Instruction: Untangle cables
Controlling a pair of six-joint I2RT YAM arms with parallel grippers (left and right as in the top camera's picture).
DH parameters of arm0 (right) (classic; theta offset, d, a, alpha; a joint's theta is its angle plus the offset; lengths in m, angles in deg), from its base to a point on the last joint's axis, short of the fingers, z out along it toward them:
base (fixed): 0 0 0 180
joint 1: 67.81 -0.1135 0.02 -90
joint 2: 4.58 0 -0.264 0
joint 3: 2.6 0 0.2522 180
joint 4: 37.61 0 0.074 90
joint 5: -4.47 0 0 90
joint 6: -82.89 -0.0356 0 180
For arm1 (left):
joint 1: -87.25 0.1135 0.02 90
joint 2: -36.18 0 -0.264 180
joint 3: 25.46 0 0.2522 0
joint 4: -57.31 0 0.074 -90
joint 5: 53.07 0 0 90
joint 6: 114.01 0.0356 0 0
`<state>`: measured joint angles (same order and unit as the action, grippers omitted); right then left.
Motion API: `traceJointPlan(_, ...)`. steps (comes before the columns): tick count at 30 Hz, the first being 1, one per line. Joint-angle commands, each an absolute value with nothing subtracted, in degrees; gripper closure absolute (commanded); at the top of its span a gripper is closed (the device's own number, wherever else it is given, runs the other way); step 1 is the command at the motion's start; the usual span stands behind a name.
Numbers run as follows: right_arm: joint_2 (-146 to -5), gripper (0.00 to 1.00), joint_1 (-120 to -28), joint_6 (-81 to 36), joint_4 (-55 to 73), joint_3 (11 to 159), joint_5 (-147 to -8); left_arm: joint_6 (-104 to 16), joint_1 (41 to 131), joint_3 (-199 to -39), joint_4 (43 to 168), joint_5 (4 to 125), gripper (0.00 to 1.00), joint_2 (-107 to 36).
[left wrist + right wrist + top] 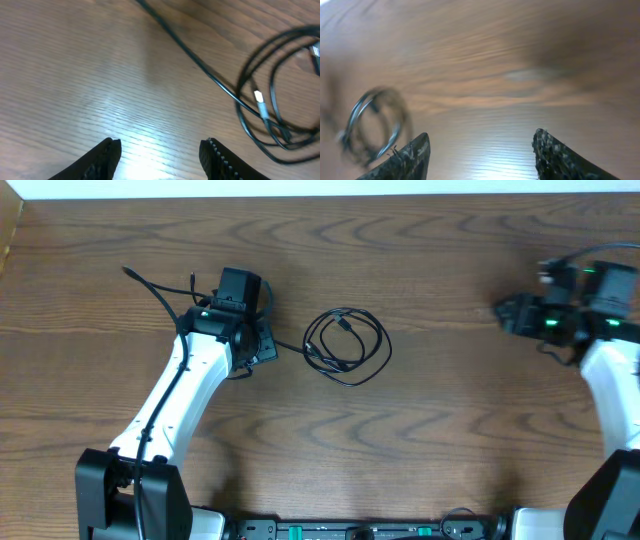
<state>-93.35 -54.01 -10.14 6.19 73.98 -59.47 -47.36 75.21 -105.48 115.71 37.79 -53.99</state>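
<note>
The cables [346,346] lie in one loose coil in the middle of the table [430,440], just right of the left end effector [266,346], its jaws apart and empty, while the right end effector [508,313], likewise spread and empty, hangs well apart beyond.

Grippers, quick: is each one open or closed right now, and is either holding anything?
Left gripper: open, holding nothing; the coiled cables lie untouched on the table.
Right gripper: open, holding nothing.
</note>
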Motion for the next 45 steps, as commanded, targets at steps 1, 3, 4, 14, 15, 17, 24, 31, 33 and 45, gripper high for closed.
traceJointPlan(1, -94.8, 0.36, -65.1, -7.0, 6.8, 74.1, -57.7, -49.7, 75.3, -105.8, 116.3, 32.4, 0.44, -53.6)
traceJointPlan(3, -96.3, 0.35, -69.8, -7.0, 6.5, 74.1, -57.8, -49.8, 75.3, -105.8, 116.3, 32.4, 0.44, -53.6)
traceJointPlan(4, -97.1, 0.35, -71.6, -7.0, 6.5, 74.1, -58.2, -49.8, 75.3, -105.8, 116.3, 32.4, 0.44, -53.6)
traceJointPlan(14, -110.0, 0.46, -82.6, -19.9, 0.3, 74.1, -58.4, -50.2, 75.3, -105.8, 116.5, 32.4, 0.44, -53.6)
traceJointPlan(15, -111.8, 0.46, -83.2, -20.8, -2.1, 74.1, -58.4, -50.2, 75.3, -105.8, 116.5, 32.4, 0.44, -53.6)
traceJointPlan(17, -113.5, 0.47, -83.7, -22.2, -4.6, 74.1, -58.4, -50.2, 75.3, -105.8, 116.5, 32.4, 0.44, -53.6)
traceJointPlan(24, -118.3, 0.58, -85.1, -25.3, -13.8, 74.1, -58.6, -50.3, 75.3, -105.8, 116.5, 32.4, 0.44, -53.6)
traceJointPlan(31, -120.1, 0.93, -85.6, -27.3, -16.0, 74.1, -61.0, -50.3, 75.3, -105.8, 116.7, 32.4, 0.44, -53.6)
traceJointPlan(33, -120.1, 0.99, -85.5, -27.3, -16.3, 74.1, -61.0, -50.3, 75.3, -105.8, 116.8, 32.4, 0.44, -53.6)
traceJointPlan(45, -100.9, 0.99, -83.1, -11.9, -9.3, 74.2, -56.2, -50.2, 75.3, -105.8, 116.8, 35.0, 0.44, -53.6)
